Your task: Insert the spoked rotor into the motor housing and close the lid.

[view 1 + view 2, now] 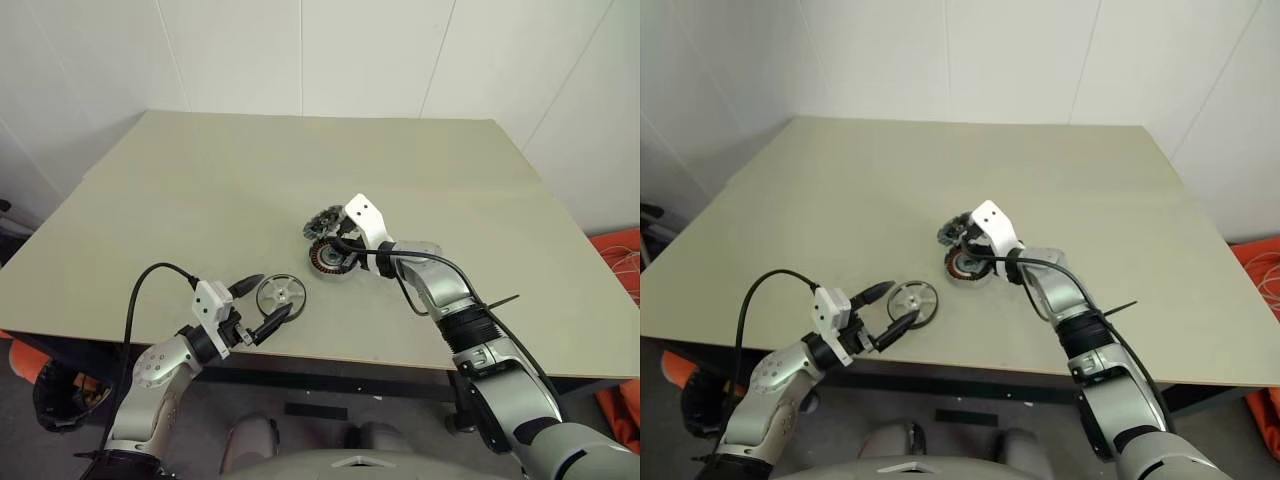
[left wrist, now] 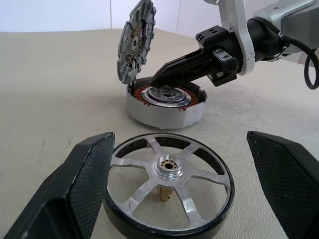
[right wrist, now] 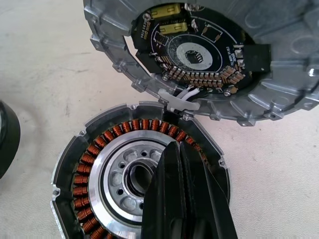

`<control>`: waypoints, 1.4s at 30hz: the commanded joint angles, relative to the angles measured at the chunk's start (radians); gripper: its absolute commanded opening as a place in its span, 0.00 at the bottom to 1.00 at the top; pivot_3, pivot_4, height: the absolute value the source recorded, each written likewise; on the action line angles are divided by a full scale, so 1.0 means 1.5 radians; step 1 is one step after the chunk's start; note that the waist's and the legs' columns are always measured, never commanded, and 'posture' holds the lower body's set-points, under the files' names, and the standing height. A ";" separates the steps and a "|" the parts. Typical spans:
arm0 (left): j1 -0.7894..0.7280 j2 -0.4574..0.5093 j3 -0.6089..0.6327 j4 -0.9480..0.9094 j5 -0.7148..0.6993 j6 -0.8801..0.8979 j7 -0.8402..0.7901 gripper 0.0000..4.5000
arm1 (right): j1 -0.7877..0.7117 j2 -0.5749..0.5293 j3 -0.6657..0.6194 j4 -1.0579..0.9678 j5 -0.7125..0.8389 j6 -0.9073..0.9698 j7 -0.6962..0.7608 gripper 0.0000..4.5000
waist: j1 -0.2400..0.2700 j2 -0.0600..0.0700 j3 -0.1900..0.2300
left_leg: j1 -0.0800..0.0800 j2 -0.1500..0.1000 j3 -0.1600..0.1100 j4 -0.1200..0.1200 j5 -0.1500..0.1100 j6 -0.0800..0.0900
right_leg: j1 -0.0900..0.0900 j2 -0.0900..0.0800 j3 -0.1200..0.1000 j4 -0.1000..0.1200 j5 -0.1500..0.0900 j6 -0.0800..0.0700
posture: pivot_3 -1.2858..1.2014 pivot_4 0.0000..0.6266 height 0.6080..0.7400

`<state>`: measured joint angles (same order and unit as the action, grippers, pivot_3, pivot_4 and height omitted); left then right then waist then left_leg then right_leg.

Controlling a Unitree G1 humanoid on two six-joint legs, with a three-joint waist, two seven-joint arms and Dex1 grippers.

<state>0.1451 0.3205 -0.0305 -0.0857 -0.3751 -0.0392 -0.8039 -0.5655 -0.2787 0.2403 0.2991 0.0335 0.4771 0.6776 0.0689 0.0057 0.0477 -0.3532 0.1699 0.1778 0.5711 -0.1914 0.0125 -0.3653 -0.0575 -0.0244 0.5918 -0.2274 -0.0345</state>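
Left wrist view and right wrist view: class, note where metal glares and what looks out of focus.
Left wrist view: the spoked rotor glints on its spokes; the open left claw blurs at the edges. Right wrist view: the motor housing is sharp; the shut right claw looks soft.

We see bright, even light on the worktop (image 1: 200, 180), soft shadows beneath parts, mild glare on the spoked rotor (image 2: 169, 186), and blurred near fingers (image 2: 65, 199).
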 commanded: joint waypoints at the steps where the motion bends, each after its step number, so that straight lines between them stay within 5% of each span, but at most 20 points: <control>1: -0.008 0.001 0.009 -0.003 -0.011 -0.017 -0.010 1.00 | 0.007 -0.003 -0.002 -0.035 0.001 -0.003 0.001 0.00 | 0.000 0.000 0.000 | 0.000 0.000 0.000 0.000 0.000 0.000 | 0.000 0.000 0.000 0.000 0.000 0.000 | 0.52 0.00 1.00; 29: -0.018 0.001 0.010 0.001 -0.013 -0.013 -0.016 1.00 | 0.055 0.002 -0.017 -0.150 0.029 0.035 0.000 0.00 | 0.000 0.000 0.000 | 0.000 0.000 0.000 0.000 0.000 0.000 | 0.000 0.000 0.000 0.000 0.000 0.000 | 0.52 0.00 1.00; 42: -0.012 0.000 0.011 -0.002 -0.013 -0.015 -0.014 1.00 | 0.028 0.019 -0.014 -0.073 0.016 0.014 -0.004 0.00 | 0.000 0.000 0.000 | 0.000 0.000 0.000 0.000 0.000 0.000 | 0.000 0.000 0.000 0.000 0.000 0.000 | 0.52 0.00 1.00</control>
<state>0.1294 0.3205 -0.0266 -0.0489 -0.3774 -0.0554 -0.8263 -0.4943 -0.2518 0.2294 0.1889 0.0552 0.5250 0.6749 0.0685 0.0060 0.0480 -0.3531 0.1699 0.1779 0.5710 -0.1913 0.0124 -0.3656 -0.0576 -0.0244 0.5919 -0.2274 -0.0344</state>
